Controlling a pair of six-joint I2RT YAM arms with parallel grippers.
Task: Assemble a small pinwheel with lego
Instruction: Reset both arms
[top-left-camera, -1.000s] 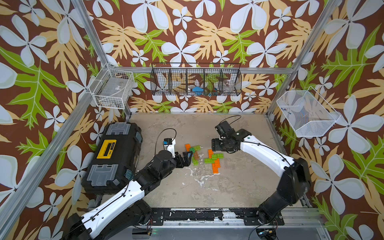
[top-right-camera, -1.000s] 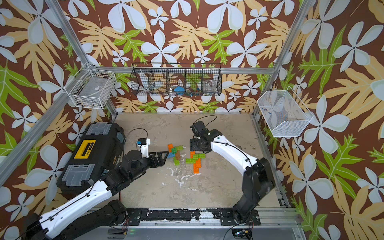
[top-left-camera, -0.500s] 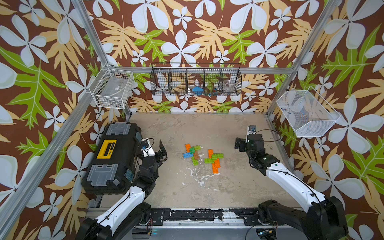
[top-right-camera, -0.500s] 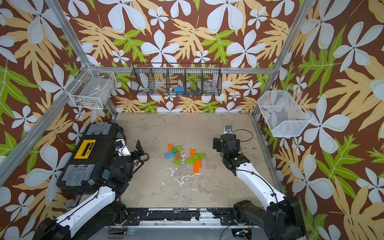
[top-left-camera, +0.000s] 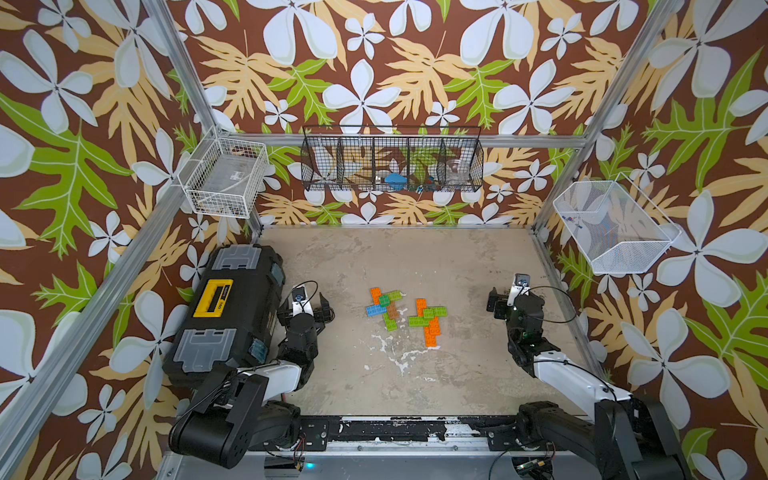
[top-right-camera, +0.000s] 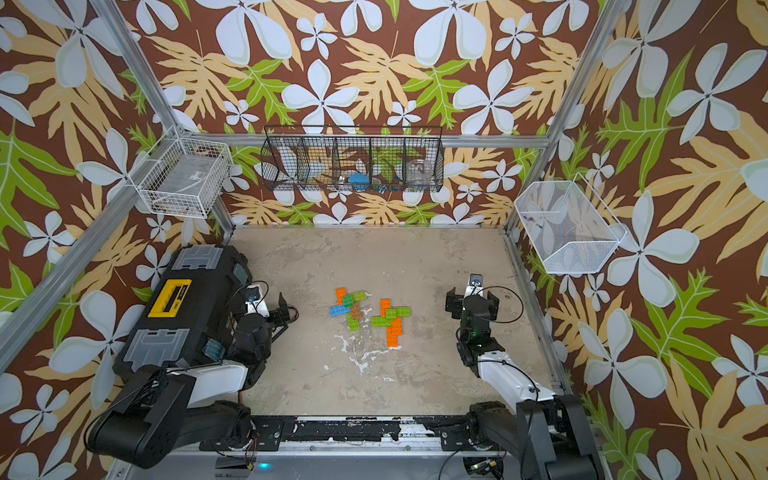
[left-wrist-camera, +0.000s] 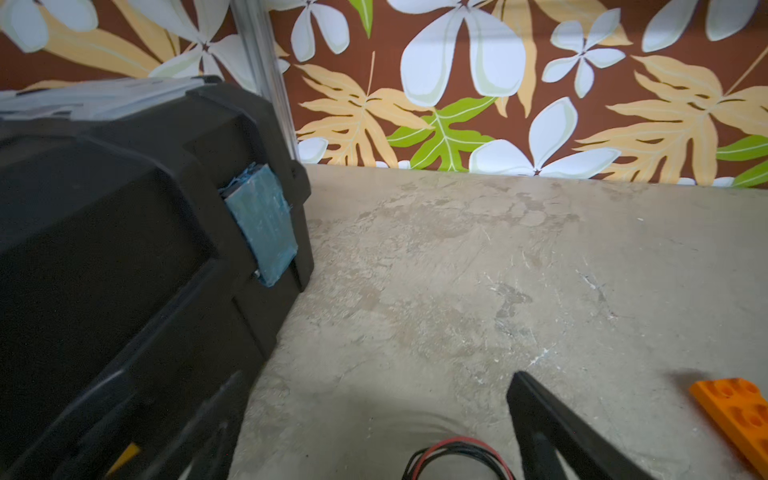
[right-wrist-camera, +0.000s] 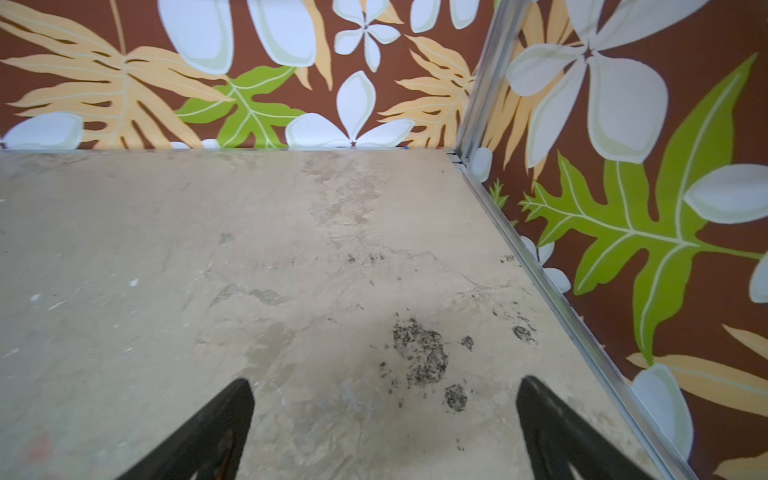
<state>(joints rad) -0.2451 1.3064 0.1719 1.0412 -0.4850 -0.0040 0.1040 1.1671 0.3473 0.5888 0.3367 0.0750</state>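
Sitting dead centre, the lego (top-left-camera: 405, 313) looks done as two little pinwheels, probably why left gripper (top-left-camera: 305, 308) hangs clear at 9 o'clock, right gripper (top-left-camera: 514, 300) at 3, jaws spread wide, empty.

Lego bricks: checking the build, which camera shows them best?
In both top views the lego bricks all show from above. The left wrist view catches only part of one orange brick; the right wrist view shows none.
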